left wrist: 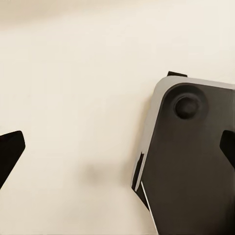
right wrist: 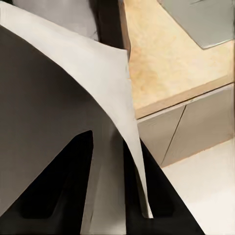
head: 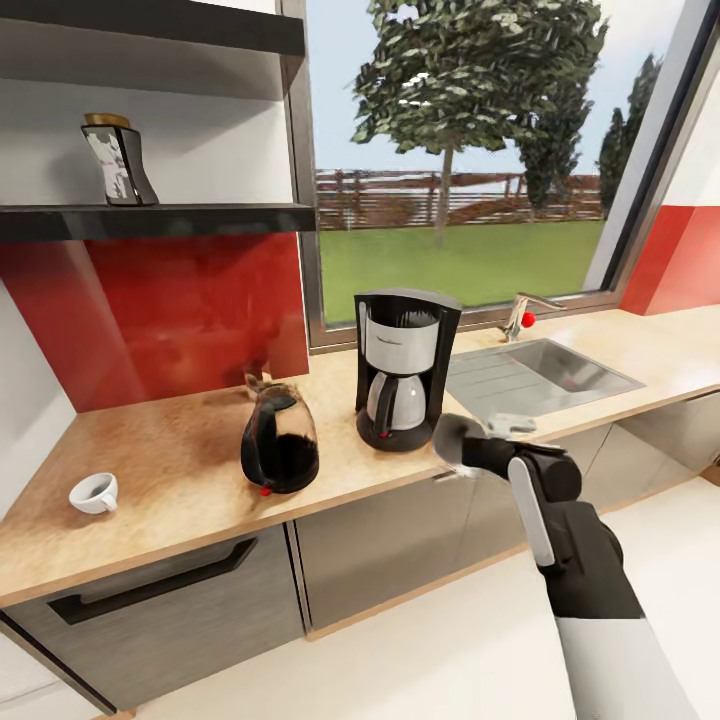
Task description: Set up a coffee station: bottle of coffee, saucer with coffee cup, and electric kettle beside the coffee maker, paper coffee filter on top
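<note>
The coffee maker (head: 403, 368) stands on the kitchen countertop (head: 170, 455), with the electric kettle (head: 280, 440) just left of it. A white coffee cup (head: 95, 492) stands upright near the counter's left end. The bottle of coffee (head: 118, 160) stands on the kitchen shelf (head: 200, 217). In front of the counter edge, right of the coffee maker, my right gripper (head: 470, 445) (right wrist: 110, 147) is shut on a thin white curved sheet, apparently the paper coffee filter (head: 455, 435) (right wrist: 103, 83). My left gripper (left wrist: 117, 152) is open over the floor, its fingertips (left wrist: 10, 147) spread wide.
A steel sink (head: 540, 372) with a faucet (head: 522, 315) lies right of the coffee maker. A second dark shelf (head: 150, 20) hangs above the first. Grey cabinet fronts (head: 160, 590) run below the counter. A window (head: 460, 150) sits behind it. Part of my base (left wrist: 191, 156) shows below the left gripper.
</note>
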### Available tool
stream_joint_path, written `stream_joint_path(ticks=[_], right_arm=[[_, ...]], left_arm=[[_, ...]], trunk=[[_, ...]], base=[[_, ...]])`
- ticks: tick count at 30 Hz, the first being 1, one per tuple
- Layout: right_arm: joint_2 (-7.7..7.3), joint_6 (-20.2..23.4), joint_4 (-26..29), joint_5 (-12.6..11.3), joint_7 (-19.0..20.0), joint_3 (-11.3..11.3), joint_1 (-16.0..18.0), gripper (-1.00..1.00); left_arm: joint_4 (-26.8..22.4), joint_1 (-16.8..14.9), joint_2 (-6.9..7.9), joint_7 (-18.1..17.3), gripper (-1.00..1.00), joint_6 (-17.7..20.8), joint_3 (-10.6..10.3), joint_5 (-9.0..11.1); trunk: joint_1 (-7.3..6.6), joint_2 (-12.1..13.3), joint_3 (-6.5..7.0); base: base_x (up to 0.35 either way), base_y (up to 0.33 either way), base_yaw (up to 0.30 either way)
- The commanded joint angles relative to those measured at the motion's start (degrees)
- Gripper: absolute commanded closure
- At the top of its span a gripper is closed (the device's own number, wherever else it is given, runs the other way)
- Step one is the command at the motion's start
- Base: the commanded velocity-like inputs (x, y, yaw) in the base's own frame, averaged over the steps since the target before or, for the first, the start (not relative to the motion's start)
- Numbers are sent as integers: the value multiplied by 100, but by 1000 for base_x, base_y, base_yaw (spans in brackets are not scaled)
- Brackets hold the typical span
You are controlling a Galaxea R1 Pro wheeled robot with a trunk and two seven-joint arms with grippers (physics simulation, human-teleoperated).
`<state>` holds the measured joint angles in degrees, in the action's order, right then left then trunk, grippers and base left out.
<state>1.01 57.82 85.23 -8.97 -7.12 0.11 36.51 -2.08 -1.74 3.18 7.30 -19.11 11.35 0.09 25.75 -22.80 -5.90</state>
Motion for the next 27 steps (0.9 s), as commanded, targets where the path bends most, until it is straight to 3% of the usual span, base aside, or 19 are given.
stream_joint_path(ticks=[1,6,10,16,19,27], right_arm=[[-12,18,11,-78,-53,17,103,100],[-30,25,19,-82,-59,61,591,100],[56,33,20,-86,-61,117,1080,100],[135,43,20,-85,-61,727,1555,100],[203,45,15,-79,-61,1153,1723,100],[175,60,-17,-52,-45,1265,1813,100]], left_arm=[[4,-6,-1,5,-100,-22,11,0],[6,-6,5,7,-100,-15,9,0],[6,-9,14,8,-100,-14,15,3],[6,-9,16,14,-100,1,16,7],[6,-9,17,16,-100,12,23,9],[6,-8,12,14,-100,38,31,9]], trunk=[[3,-12,-13],[3,-12,-13],[3,-12,-13],[3,-12,-13],[3,-12,-13],[3,-12,-13]], base=[[0,0,0],[0,0,0],[0,0,0],[0,0,0],[0,0,0],[0,0,0]])
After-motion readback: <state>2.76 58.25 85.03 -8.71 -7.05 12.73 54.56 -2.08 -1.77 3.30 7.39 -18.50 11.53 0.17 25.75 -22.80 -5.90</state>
